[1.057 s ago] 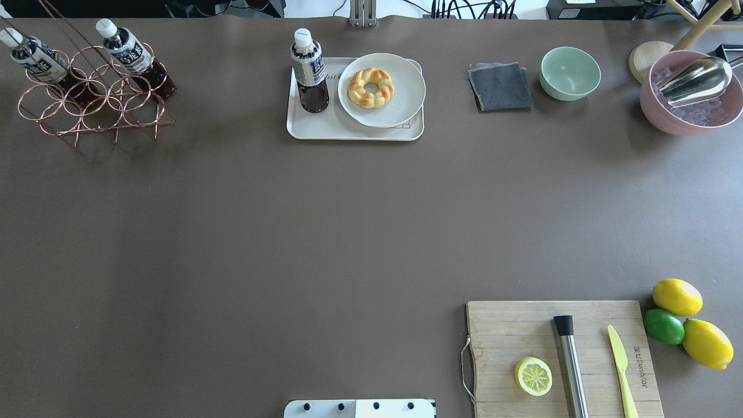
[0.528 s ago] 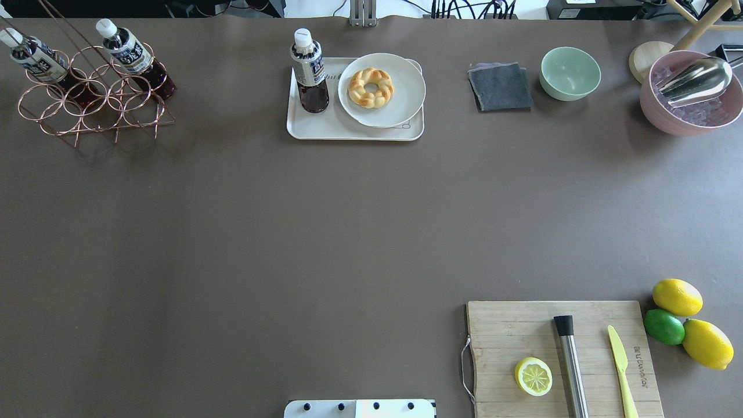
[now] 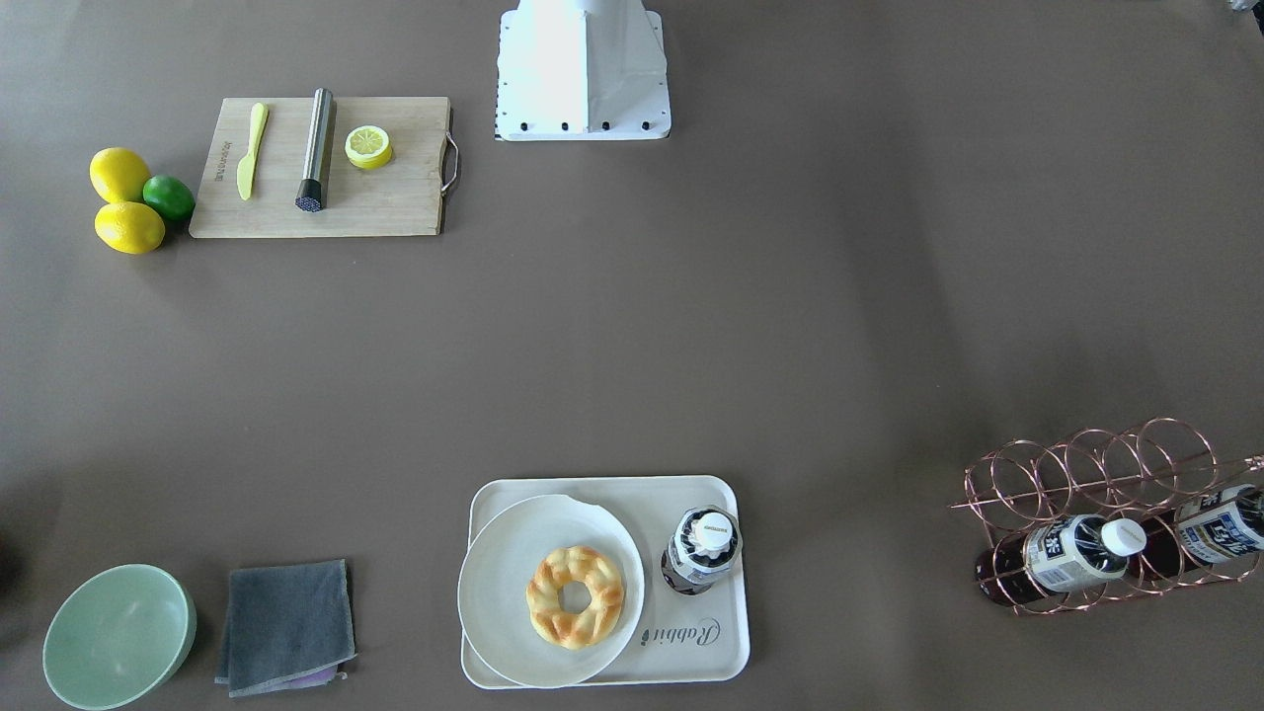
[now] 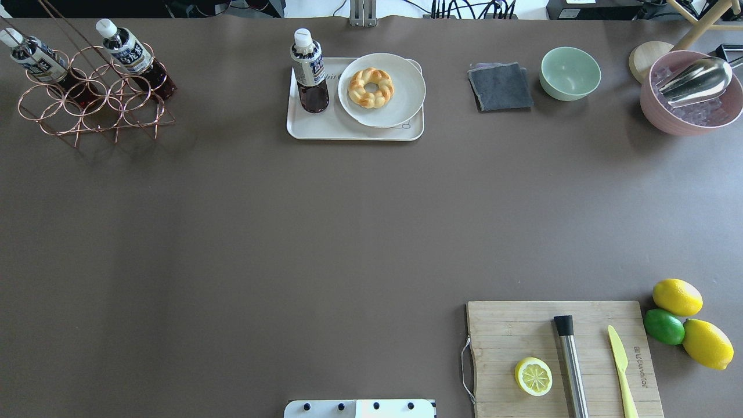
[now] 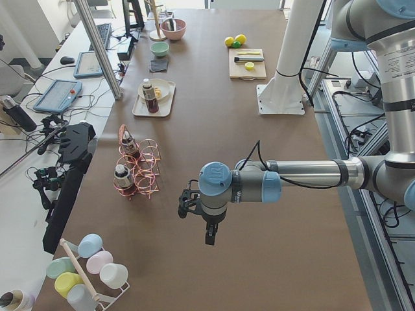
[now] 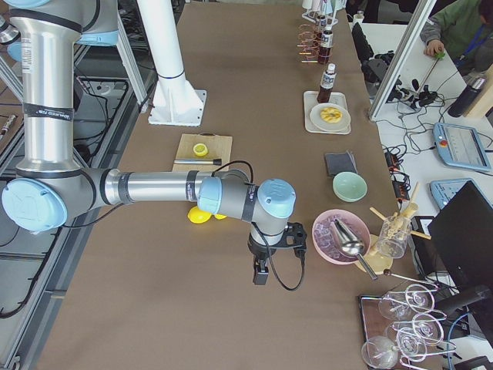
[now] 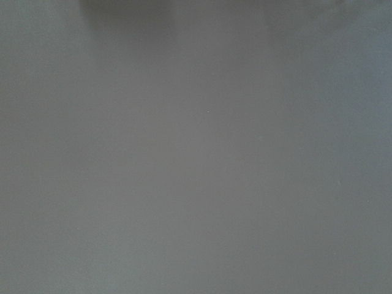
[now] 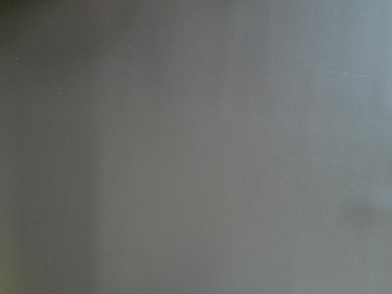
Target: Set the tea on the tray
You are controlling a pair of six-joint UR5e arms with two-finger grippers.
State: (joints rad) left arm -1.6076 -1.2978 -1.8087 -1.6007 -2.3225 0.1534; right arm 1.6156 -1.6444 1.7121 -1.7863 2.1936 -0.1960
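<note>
Tea bottle (image 4: 308, 68), clear plastic with a white cap and dark liquid, stands upright on the cream, round-cornered tray (image 4: 325, 125), beside a round plate (image 4: 406, 96) bearing a braided ring pastry (image 4: 371, 87). The left gripper (image 5: 193, 210) and right gripper (image 6: 281, 243) hang over the bare brown table (image 4: 371, 232), touching nothing. How far either is open cannot be told.

Braided doughnut (image 4: 371, 87) on white plate (image 4: 401, 87), grey cloth (image 4: 500, 87) beside green bowl (image 4: 570, 74), metal scoop (image 4: 696, 78) in pink bowl (image 4: 667, 120), copper rack (image 4: 107, 87), cutting board (image 4: 505, 331) with half lemon (image 4: 533, 376), steel rod (image 4: 572, 366), yellow knife (image 4: 620, 360), lime (image 4: 664, 326) between two lemons (image 4: 677, 297)
</note>
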